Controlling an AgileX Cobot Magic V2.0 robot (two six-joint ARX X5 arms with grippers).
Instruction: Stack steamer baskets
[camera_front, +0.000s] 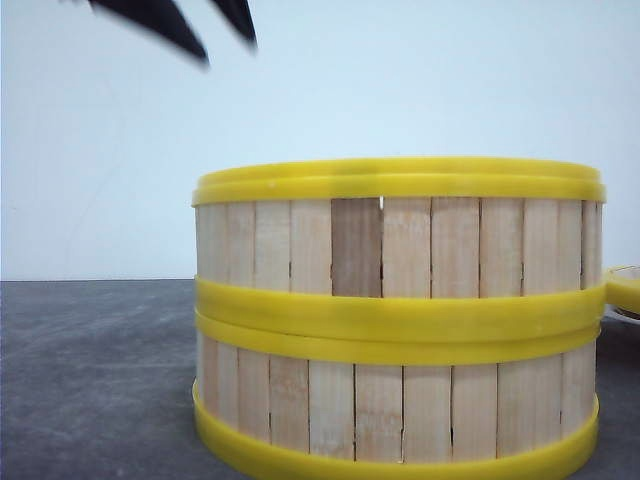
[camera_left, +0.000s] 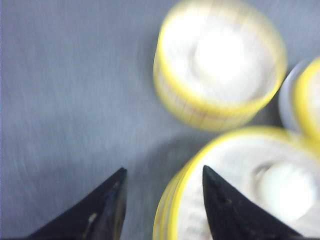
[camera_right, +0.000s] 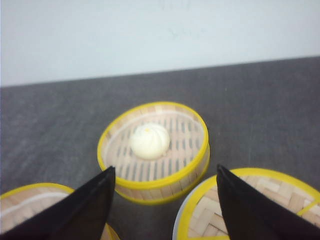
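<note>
The left gripper (camera_left: 162, 210) hangs with its jaws apart and nothing between them; the wall of a steamer basket (camera_left: 245, 190) lies right by one finger, its yellow rim running in under that fingertip, with a pale bun (camera_left: 285, 187) inside. A second basket (camera_left: 220, 62) sits further out from the jaws, also with a bun, though this view is badly blurred. In the front view the same black fingers (camera_front: 180, 25) show high above the two-tier stack (camera_front: 400, 320), clear of it.

The right gripper (camera_right: 165, 200) is likewise spread wide and empty. Straight out beyond the gap between its fingers stands an open single basket (camera_right: 155, 150) with a white bun (camera_right: 149, 141) on its slatted floor. Close beside one fingertip is a lidded piece with a woven top (camera_right: 260, 205); beside the other, another yellow rim (camera_right: 35, 207).

These baskets look light and stiff, thin wooden slats held by glossy yellow bands. The bands seem smooth and may slip under hard pads, while the slats would probably crack under a hard squeeze. The best hold, I judge, is one finger inside and one outside the top rim, kept clear of the soft bun, and the lift kept level so it does not roll
</note>
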